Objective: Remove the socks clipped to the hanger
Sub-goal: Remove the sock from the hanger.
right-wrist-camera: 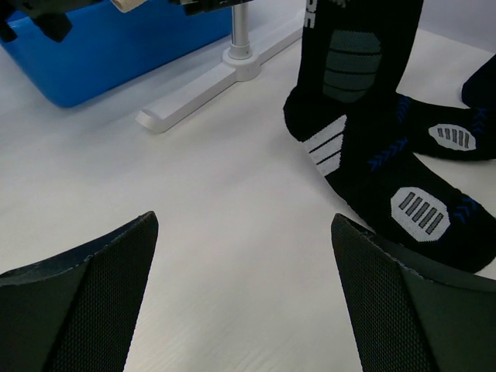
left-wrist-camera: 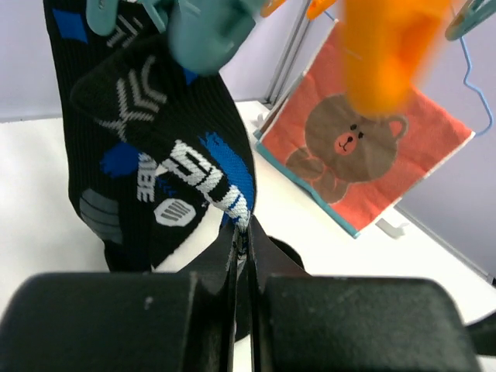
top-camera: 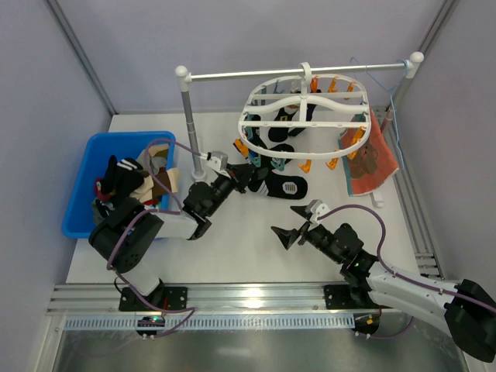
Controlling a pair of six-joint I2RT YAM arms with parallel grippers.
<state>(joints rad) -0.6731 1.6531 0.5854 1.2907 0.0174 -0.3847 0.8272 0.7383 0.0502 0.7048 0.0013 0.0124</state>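
- Grip first: my left gripper (left-wrist-camera: pixel 242 232) is pinched fully shut on the lower edge of the black sock (left-wrist-camera: pixel 155 147), which hangs from a teal clip (left-wrist-camera: pixel 209 31) on the white hanger (top-camera: pixel 306 108).
- I should pull steadily down and away from that clip, so the fabric slips free rather than swinging the whole frame.
- My right gripper (top-camera: pixel 288 225) hovers wide open over the table (top-camera: pixel 232 256), holding nothing; it could steady the hanger if it sways.

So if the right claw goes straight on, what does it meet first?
Bare table, then probably the stand's foot; the black sock hangs right of that line. Depth is unclear.
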